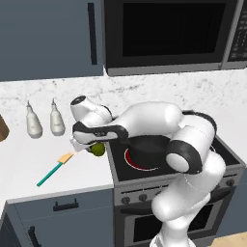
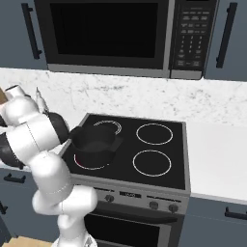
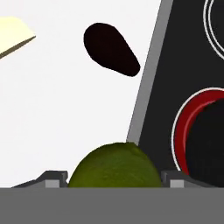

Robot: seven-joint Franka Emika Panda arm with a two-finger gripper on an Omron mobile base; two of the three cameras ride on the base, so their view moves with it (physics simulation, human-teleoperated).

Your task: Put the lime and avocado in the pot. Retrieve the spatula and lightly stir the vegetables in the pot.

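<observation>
Arm bent low over the counter beside the stove (image 1: 226, 159), gripper (image 3: 114, 177) at the lime (image 3: 114, 165).

The pot (image 2: 94, 142) sits on the stove's front left burner, which glows red under it. On the white counter (image 1: 29, 164) left of the stove lies the spatula (image 1: 54, 169), well apart from the pot. The avocado (image 3: 110, 49) rests on the counter near the stove's edge. The lime sits between the fingertips, which stand wide on either side; whether they press it is hard to tell.
</observation>
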